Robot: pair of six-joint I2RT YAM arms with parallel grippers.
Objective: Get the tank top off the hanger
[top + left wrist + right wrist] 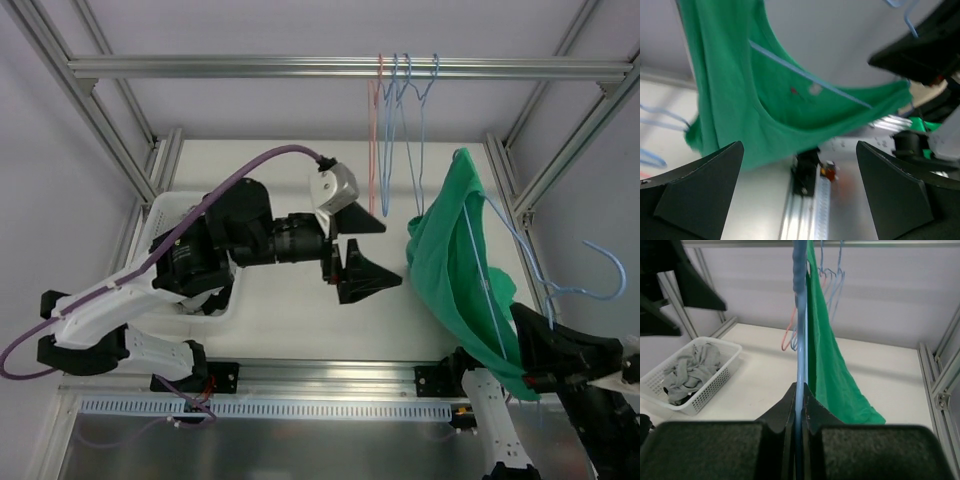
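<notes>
The right gripper (800, 390) is clamped on the thin light-blue wire hanger (800, 340), which carries the green fabric tank top (440, 260). The left gripper (392, 255), jaws wide, hovers left of the hanger, clear of it

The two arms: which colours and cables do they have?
The left arm and right arm have black joints and white links. A purple cable runs along the left one to a grey wrist camera. The left pincer and right pincer have black wedge-shaped fingers.
</notes>
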